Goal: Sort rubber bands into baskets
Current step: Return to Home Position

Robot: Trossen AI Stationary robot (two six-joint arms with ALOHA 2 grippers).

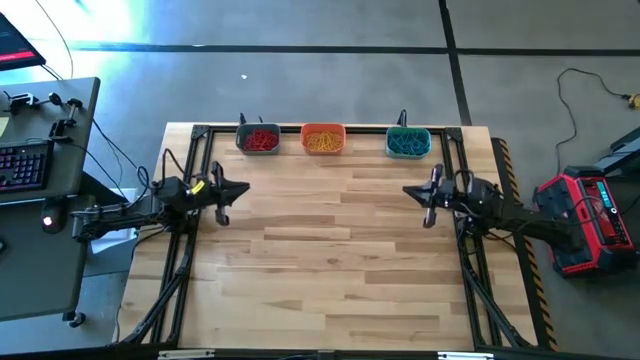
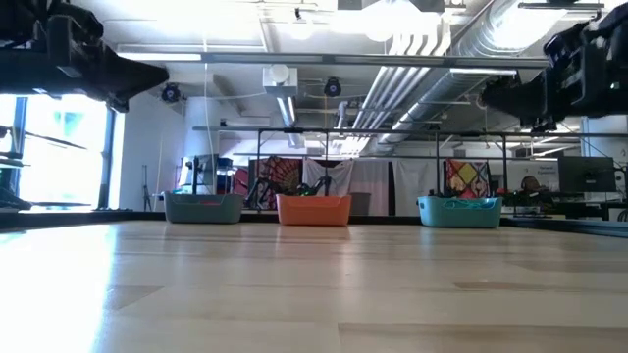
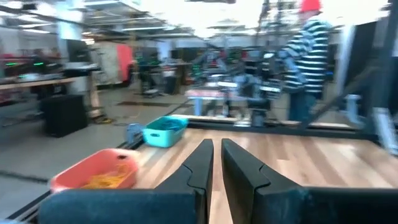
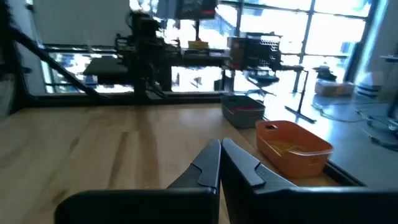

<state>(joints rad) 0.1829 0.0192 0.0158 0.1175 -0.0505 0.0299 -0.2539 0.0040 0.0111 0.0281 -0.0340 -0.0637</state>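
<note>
Three baskets (image 1: 322,139) line the table's (image 1: 330,270) far edge in the high view, rubber bands (image 1: 261,139) sorted inside by colour; none loose on the wood. Left gripper (image 1: 228,190) hangs nearer the grey basket (image 1: 258,138), right gripper (image 1: 420,192) nearer the teal basket (image 1: 408,142), both well apart from them. Low view: same row, arms raised. Left wrist view: fingers (image 3: 200,171) nearly together, holding nothing, orange basket (image 3: 96,170) beside. Right wrist view: fingers (image 4: 211,165) together, empty.

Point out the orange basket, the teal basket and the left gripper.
orange basket (image 1: 323,127): high view, far rim.
teal basket (image 1: 408,130): high view, far rim.
left gripper (image 1: 223,215): high view, between the fingertips.
</note>
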